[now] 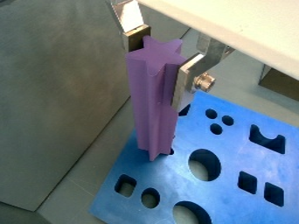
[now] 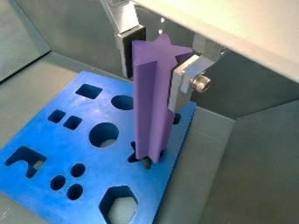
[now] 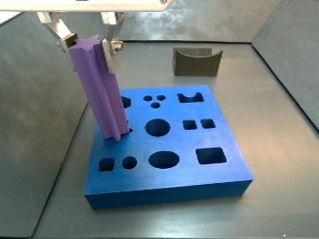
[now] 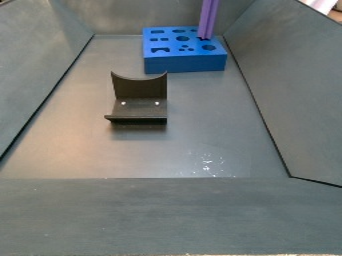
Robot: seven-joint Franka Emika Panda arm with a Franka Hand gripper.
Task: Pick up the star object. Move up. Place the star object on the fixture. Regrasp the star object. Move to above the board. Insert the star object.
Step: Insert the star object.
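My gripper (image 3: pixel 85 42) is shut on the upper end of the purple star object (image 3: pixel 100 89) and holds it upright over the blue board (image 3: pixel 174 173). In both wrist views the silver fingers clamp the star object (image 1: pixel 152 105) (image 2: pixel 149 105) from two sides, with the gripper (image 1: pixel 162 59) (image 2: pixel 158 61) at its top. Its lower end is over, but not yet in, the star-shaped hole near the board's edge (image 1: pixel 233 201) (image 2: pixel 59 149). The fixture (image 3: pixel 196 62) stands empty beyond the board. In a side view the star object (image 4: pixel 210 18) rises above the board (image 4: pixel 181 55), and the gripper is out of frame.
The fixture (image 4: pixel 138 98) stands on the grey floor apart from the board. Grey walls (image 3: pixel 25 93) enclose the floor on all sides. The board's other holes, circles, squares, a hexagon and a crown shape, are empty.
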